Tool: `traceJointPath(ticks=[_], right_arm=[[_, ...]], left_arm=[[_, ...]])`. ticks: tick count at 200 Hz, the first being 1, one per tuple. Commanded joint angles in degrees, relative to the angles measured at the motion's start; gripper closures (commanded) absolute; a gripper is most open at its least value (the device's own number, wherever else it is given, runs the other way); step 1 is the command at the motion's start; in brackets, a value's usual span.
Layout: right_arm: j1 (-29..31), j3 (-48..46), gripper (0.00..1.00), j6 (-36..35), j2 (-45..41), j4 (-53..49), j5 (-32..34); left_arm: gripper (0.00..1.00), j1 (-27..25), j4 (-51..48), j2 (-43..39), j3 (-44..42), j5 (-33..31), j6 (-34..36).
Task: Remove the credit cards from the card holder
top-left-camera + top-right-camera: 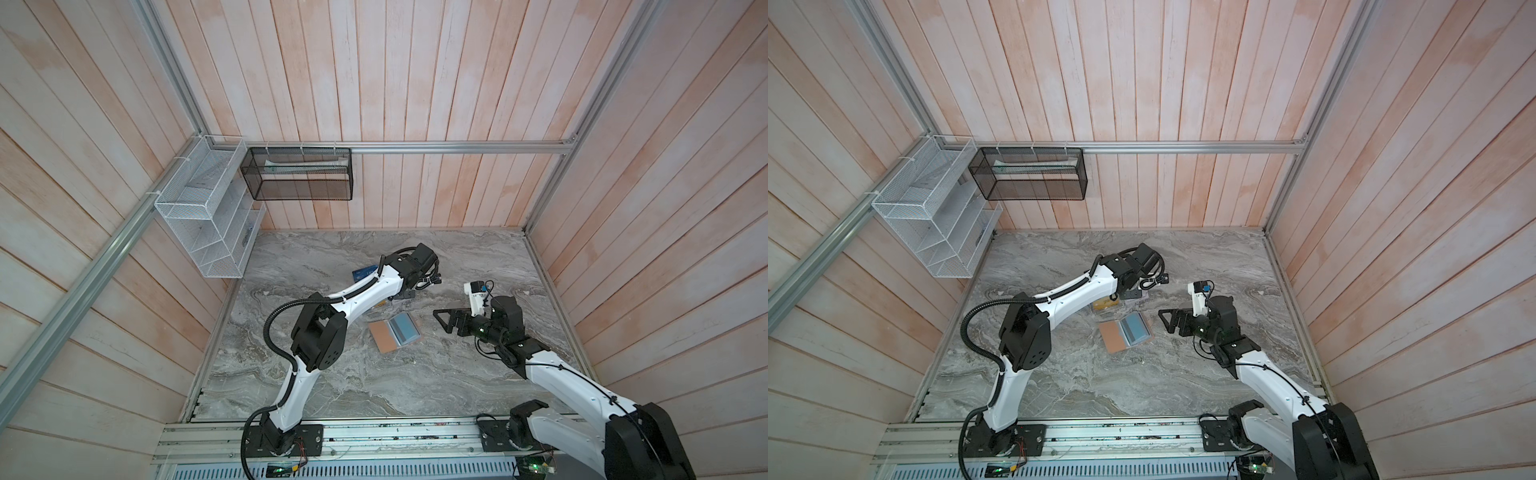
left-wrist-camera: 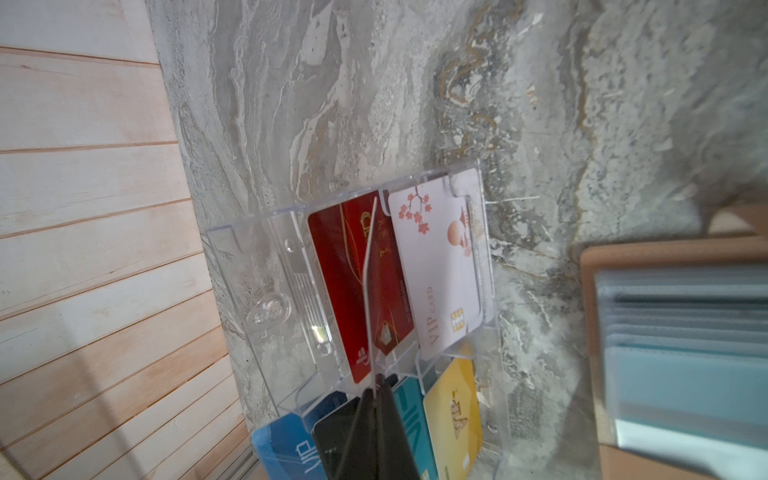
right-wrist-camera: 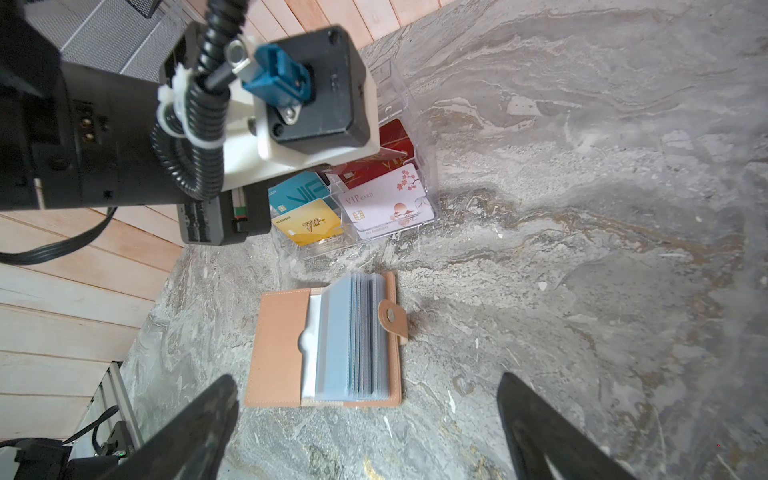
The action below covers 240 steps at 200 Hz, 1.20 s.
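Observation:
The tan card holder (image 1: 384,338) (image 1: 1115,336) (image 3: 278,345) lies open on the marble table, its clear sleeve pages (image 3: 353,332) fanned up, and no credit card shows in the top sleeve. My left gripper (image 2: 376,388) is shut on a thin card (image 2: 371,291), seen edge-on. It holds the card just above a clear acrylic stand (image 2: 266,266), beyond the holder. My right gripper (image 3: 368,399) (image 1: 440,318) hovers open beside the holder's right edge, with nothing between its fingers.
The acrylic stand (image 3: 415,137) holds several cards: red (image 2: 345,282), white VIP (image 2: 436,266), teal, yellow (image 3: 307,222), blue and black. A white wire basket (image 1: 199,208) and a black mesh basket (image 1: 299,174) hang at the back left wall. Wooden walls enclose the table.

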Motion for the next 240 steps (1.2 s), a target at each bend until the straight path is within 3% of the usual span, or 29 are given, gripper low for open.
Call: traceJointPath(ticks=[1, 240], right_arm=[[0.4, -0.9, 0.02, 0.3, -0.9, 0.9, 0.3], [0.6, -1.9, 0.02, 1.0, 0.2, 3.6, -1.1]], left_arm=[[1.0, 0.3, 0.2, 1.2, 0.9, -0.5, -0.5], [1.0, 1.4, -1.2, 3.9, 2.7, -2.3, -7.9]])
